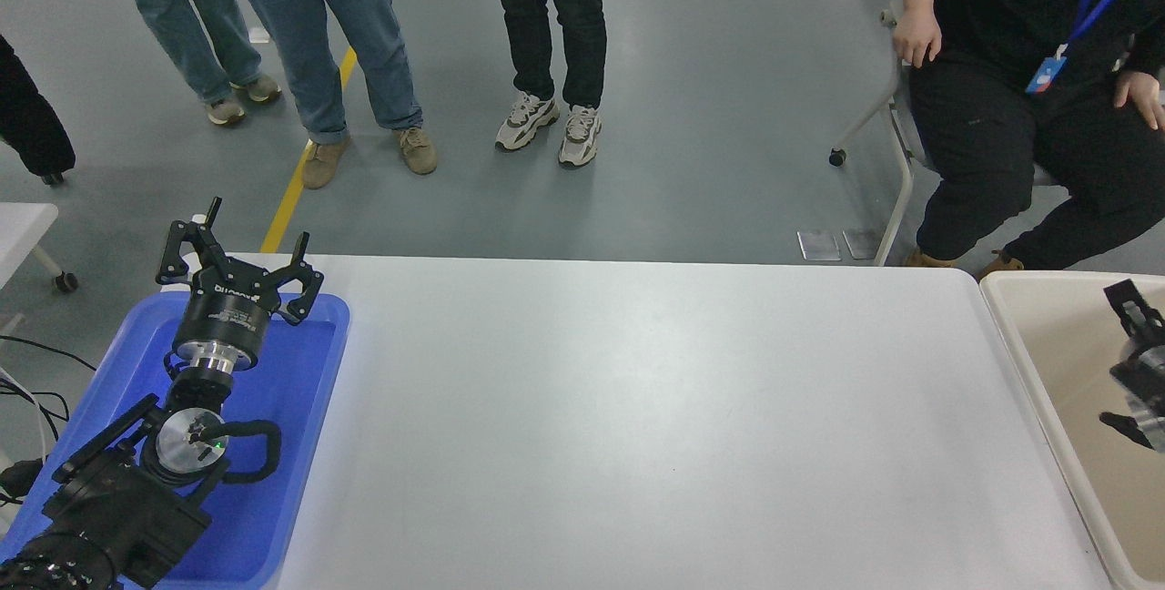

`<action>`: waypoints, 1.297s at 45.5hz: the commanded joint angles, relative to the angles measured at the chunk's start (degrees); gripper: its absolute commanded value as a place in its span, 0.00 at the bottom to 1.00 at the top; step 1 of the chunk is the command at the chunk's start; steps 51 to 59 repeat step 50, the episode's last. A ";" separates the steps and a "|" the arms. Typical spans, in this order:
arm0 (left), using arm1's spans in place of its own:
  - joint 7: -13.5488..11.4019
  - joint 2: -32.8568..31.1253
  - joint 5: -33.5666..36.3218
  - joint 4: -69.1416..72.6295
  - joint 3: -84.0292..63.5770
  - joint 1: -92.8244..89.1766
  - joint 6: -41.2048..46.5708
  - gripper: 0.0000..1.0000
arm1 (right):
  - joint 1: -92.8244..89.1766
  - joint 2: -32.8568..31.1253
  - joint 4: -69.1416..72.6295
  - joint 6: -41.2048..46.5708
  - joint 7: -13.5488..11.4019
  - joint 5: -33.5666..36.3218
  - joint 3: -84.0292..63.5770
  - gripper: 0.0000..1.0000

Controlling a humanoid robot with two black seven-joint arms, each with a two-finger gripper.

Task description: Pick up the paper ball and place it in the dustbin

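No paper ball shows anywhere in the head view. The beige dustbin (1019, 362) stands at the table's right end, cut off by the picture's edge. My right gripper (1116, 359) comes in from the right edge above the dustbin's inside, blurred, its two fingers spread apart with nothing between them. My left gripper (238, 255) is parked open at the lower left, over the far end of a blue tray (300, 408).
The white table (637, 417) spans the middle. Several people stand on the floor beyond its far edge. One person sits on a chair (896, 116) at the far right, near the dustbin. A second white table corner (23, 226) is at the left.
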 commanded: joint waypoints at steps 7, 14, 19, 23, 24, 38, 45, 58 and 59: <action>0.00 0.00 0.03 0.00 0.00 0.00 0.01 1.00 | -8.08 2.74 24.70 0.58 13.21 -1.24 44.95 1.00; 0.00 0.00 0.03 0.00 0.00 0.00 0.01 1.00 | -12.13 5.65 28.84 4.18 25.35 -2.12 49.53 1.00; 0.00 0.00 0.03 0.00 0.00 0.00 0.01 1.00 | -14.41 7.67 29.10 8.57 30.18 -2.20 50.93 1.00; 0.00 0.00 -0.05 0.00 0.00 0.00 0.01 1.00 | -16.52 9.86 29.10 12.62 31.51 -2.20 53.13 1.00; 0.00 0.00 -0.06 0.00 0.00 0.00 0.01 1.00 | -17.05 10.48 29.02 13.76 31.51 -2.20 53.66 1.00; 0.00 0.00 0.03 -0.09 0.00 0.00 0.01 1.00 | -20.74 15.84 28.67 16.32 31.51 -2.55 54.98 1.00; 0.00 0.00 0.03 0.00 0.00 0.00 0.01 1.00 | -20.74 16.90 28.23 17.19 31.51 -5.10 54.37 1.00; 0.00 0.00 -0.06 0.00 0.00 0.09 0.01 1.00 | -20.57 16.90 28.05 17.46 31.51 -5.81 53.84 1.00; 0.00 0.00 -0.06 0.00 0.00 0.09 0.01 1.00 | -20.57 16.90 28.05 17.46 31.51 -5.81 53.84 1.00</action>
